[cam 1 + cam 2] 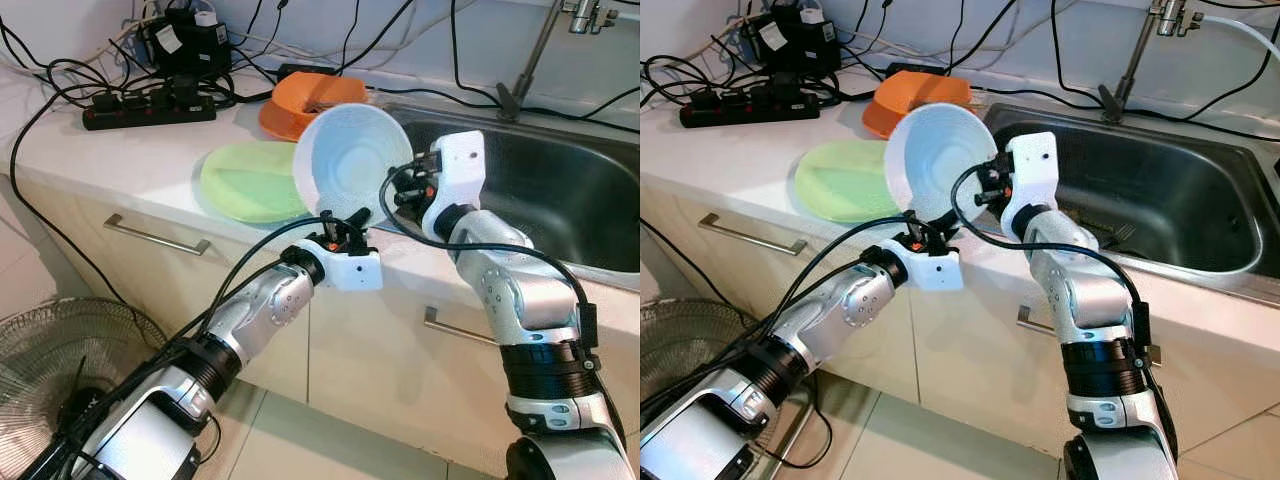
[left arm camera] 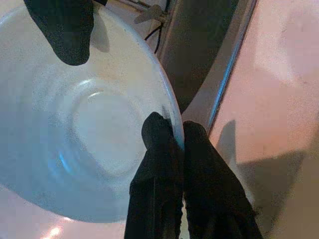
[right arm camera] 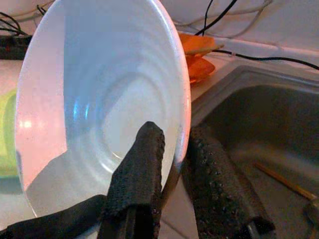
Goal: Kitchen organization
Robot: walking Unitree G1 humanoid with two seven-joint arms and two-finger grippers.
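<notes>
- Head views first: closest to the camera are the two silver arms, and both meet at one white bowl (image 1: 350, 160), held up on edge over the counter (image 1: 150, 165) right by the sink (image 1: 560, 190) rim. The left gripper (image 1: 345, 228) pinches the bowl's bottom rim and the right gripper (image 1: 405, 185) has the side rim nearest the sink. A green plate (image 1: 250, 182) lies flat just left of it and an orange dish (image 1: 310, 103) just behind it.
- Risk here, I'd guess: two grips on one thin rim. If the arms pull different ways, or one lets go early, the bowl could twist out and drop onto the counter edge or the floor. There's also a power strip (image 1: 150, 108) with a tangle of cables on that same counter.
- Left wrist view: left fingers (image 2: 159, 149) closed tight across the rim, one inside, one outside. The dark blob at the far rim looks like the other gripper, hard to say.
- Right wrist view: right fingers (image 3: 142, 164) straddle the rim too, closed on it. Something thin lies in the sink bottom, too blurry to name.
</notes>
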